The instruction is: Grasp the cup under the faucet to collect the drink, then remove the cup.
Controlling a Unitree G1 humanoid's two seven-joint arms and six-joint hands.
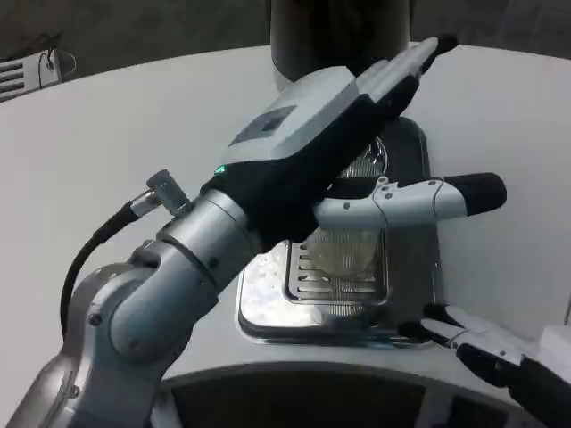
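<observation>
The left hand (357,134), fingers spread, is raised high and points to the upper right, away from the cup (343,250) on the drip tray (268,294); the right hand (500,352) waits lower right, grip unclear.

**Even, cool light; close arm slightly soft**

You get diffuse overhead lighting that leaves the white bench (80,152) bright and evenly lit. Expect specular glare on the metal drip tray (268,312) and soft highlights along the left forearm (169,276). The background top edge falls dark. The near arm looks slightly blurred and enlarged.
</observation>
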